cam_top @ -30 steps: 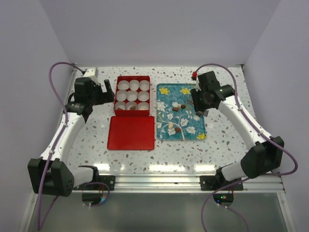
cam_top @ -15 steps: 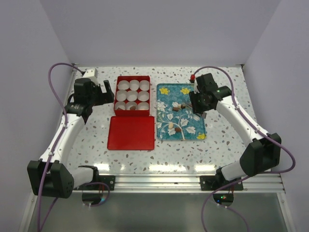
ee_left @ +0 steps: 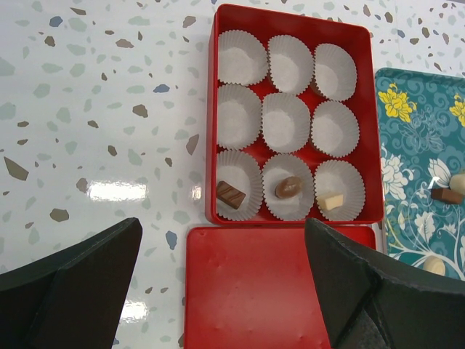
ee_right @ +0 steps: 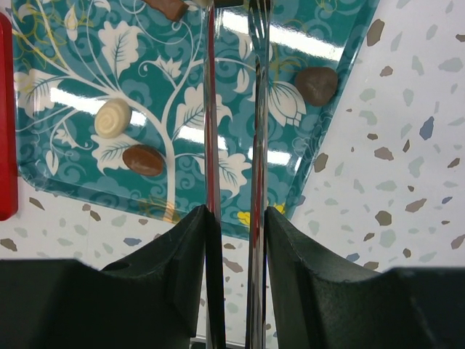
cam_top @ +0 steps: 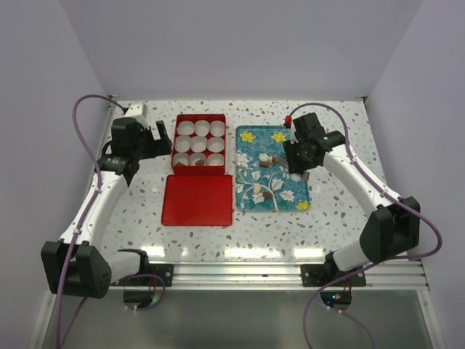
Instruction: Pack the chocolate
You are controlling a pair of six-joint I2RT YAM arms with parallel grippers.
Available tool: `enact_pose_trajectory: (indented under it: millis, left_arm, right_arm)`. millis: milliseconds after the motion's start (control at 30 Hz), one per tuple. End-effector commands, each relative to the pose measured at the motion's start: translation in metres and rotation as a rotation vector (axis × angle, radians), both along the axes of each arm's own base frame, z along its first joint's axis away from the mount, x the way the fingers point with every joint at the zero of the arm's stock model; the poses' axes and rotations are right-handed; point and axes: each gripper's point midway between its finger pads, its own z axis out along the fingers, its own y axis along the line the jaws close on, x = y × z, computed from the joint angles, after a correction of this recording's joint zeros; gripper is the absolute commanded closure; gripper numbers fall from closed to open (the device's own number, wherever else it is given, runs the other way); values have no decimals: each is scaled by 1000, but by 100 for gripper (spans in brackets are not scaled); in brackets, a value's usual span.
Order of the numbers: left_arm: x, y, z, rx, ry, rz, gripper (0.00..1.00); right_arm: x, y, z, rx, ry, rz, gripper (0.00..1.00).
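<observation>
The chocolate lies partly on the teal flower tray (cam_top: 280,145): a cream piece (ee_right: 112,118), a brown oval (ee_right: 143,160), a round brown one (ee_right: 316,83), another brown one at the top edge (ee_right: 167,7). Three pieces sit in the near row of paper cups in the red box (ee_left: 211,145): a brown bar (ee_left: 230,194), a brown oval (ee_left: 288,187), a cream piece (ee_left: 328,201). My right gripper (cam_top: 298,163) is shut on metal tongs (ee_right: 211,109) that reach over the tray. My left gripper (ee_left: 218,291) is open and empty at the left side of the red box.
The red lid (cam_top: 197,199) lies flat in front of the red box (cam_top: 177,145). The tray stands right of both, and its near right corner (ee_right: 305,196) meets the speckled table. White walls close in the back and sides.
My right gripper with the tongs has come down a little. The left arm has not moved.
</observation>
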Motion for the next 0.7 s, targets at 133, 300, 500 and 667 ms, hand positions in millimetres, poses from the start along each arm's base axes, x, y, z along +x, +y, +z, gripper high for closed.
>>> enact_pose_trajectory:
  millis: [133,300,500,667]
  left_arm:
    - [7,-1,10,14,-50,-13,0]
    - [8,-1,11,16,-49,-14,0]
    - [7,0,8,20,-43,-11,0]
    - [8,-1,7,13,-44,-12,0]
  right_arm:
    - [9,2,-1,-3,-33,5,60]
    - [13,7,-6,-1,-23,14,60]
    - [12,7,-5,-26,-18,30,64]
    - [9,3,0,-41,-20,22,72]
